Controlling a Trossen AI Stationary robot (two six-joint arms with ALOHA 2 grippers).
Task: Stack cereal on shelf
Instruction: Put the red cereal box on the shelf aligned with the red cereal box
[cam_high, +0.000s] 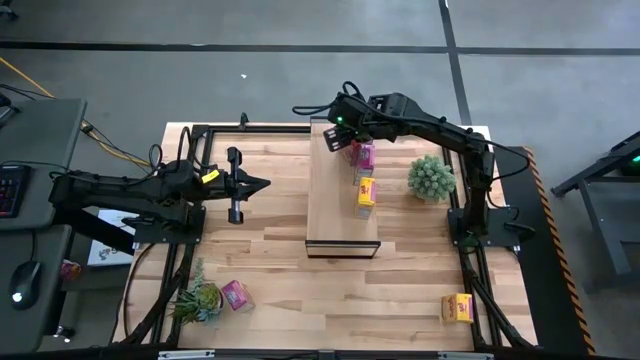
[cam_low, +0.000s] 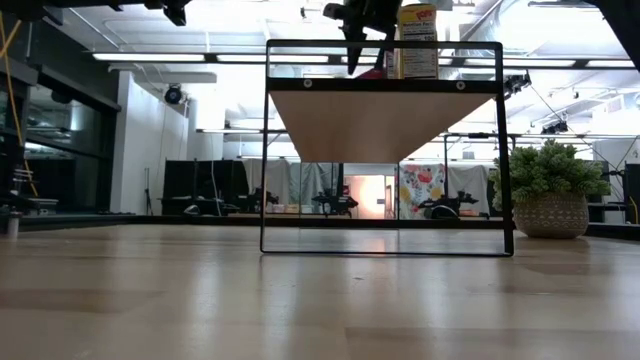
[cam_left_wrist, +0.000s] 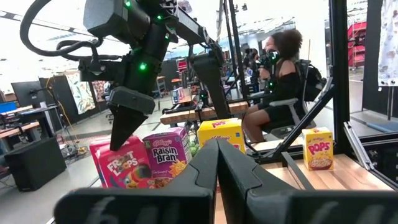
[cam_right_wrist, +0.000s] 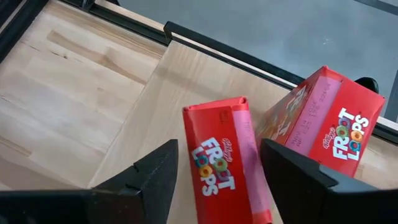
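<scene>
The right hand (cam_high: 338, 138) sits over the far end of the shelf (cam_high: 330, 215), its fingers (cam_right_wrist: 155, 171) spread wide on either side of a red Froot Loops box (cam_right_wrist: 225, 165) without touching it. A 2nd red Froot Loops box (cam_right_wrist: 326, 124) stands tilted just beside the 1st; the right wrist view cuts off the lower end of the 1st only. In the high view the arm hides most of these 2 boxes. Along the shelf's right edge a magenta Raisin Bran box (cam_high: 364, 155) and a yellow box (cam_high: 366, 191) stand in a row. The low view shows the shelf from below, with only the yellow box top (cam_low: 418, 40) clear above it. Off the shelf, a magenta box (cam_high: 237, 295) lies on the counter (cam_high: 270, 250) near a small plant (cam_high: 197, 297), and a yellow Pops box (cam_high: 458, 307) stands at the near right corner. The left hand (cam_high: 262, 185) waits left of the shelf, fingers (cam_left_wrist: 205, 171) pressed together on nothing. A seated person (cam_left_wrist: 280, 81) shows beyond the counter.
</scene>
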